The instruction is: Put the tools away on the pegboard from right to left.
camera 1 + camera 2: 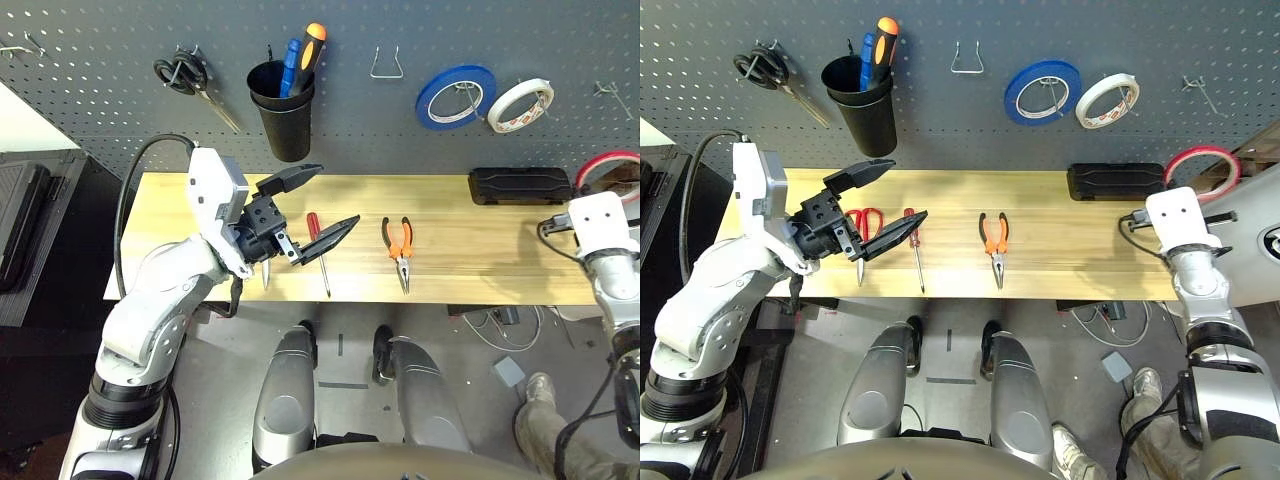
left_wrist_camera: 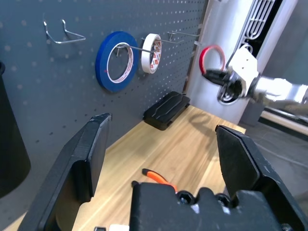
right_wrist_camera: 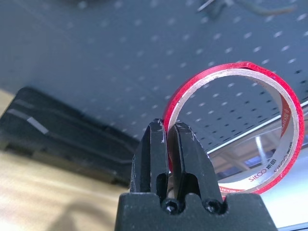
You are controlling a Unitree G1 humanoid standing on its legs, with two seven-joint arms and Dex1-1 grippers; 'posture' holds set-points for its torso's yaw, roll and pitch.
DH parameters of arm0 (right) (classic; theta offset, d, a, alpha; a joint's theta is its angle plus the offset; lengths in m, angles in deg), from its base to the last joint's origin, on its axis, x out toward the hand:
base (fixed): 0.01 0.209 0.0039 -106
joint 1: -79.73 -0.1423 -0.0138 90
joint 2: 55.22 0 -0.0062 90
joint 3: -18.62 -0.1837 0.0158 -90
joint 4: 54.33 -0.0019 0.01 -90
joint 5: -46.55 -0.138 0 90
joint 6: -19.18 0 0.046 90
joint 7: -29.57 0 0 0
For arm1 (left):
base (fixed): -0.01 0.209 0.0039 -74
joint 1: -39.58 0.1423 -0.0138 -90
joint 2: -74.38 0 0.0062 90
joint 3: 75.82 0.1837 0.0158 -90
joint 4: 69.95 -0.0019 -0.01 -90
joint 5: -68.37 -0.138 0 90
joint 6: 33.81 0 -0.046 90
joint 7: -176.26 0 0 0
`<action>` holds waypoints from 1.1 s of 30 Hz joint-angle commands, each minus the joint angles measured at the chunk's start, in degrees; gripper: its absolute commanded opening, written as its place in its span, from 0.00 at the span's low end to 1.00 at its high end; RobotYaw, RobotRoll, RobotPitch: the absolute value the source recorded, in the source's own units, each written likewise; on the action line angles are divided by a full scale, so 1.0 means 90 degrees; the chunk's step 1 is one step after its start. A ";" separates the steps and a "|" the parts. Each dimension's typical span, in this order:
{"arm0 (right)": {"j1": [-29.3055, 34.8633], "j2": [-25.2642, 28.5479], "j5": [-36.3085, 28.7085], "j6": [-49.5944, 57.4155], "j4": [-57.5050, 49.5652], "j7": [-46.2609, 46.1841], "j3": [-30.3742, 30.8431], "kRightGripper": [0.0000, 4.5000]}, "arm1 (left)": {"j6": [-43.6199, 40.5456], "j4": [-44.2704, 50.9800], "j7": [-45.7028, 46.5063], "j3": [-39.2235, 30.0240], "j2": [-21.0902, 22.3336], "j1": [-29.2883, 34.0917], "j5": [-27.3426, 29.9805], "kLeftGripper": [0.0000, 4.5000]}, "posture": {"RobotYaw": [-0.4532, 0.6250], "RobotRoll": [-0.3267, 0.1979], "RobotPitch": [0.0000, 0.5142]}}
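The thin red tape ring [image 3: 250, 125] is clamped by its wall between the two black fingers of the right gripper [image 3: 169, 139], which are pressed together on it; one finger sits inside the ring and the other outside, and the rest of the ring stands upright above and to one side of the fingertips. The ring is held off the table, at the far right end of the large dark grey perforated pegboard [image 1: 100, 60], near an empty metal hook [image 1: 610, 97]. Below it, on the pale wooden tabletop [image 1: 450, 245], lies a flat black rectangular case [image 1: 520, 185]. The orange-and-black-handled pliers [image 1: 399, 245] lie near the table's middle, with the slim red-handled screwdriver [image 1: 318, 252] to their left and the red-handled scissors [image 1: 866, 228] further left. The left gripper [image 1: 318, 205] hovers above the scissors and screwdriver, its fingers spread wide apart and holding nothing. On the pegboard hang a blue tape roll [image 1: 455, 96], a white tape roll [image 1: 520, 105], a black cup [image 1: 283, 110] and black-handled scissors [image 1: 185, 78].
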 commanded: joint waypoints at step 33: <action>0.0264 0.0081 0.0430 -0.1030 -0.0161 -0.0620 0.0101 0.00 | 0.0199 -0.0263 -0.0502 0.0161 0.0113 -0.0036 -0.0189 1.00 | 0.67 0.62 0.49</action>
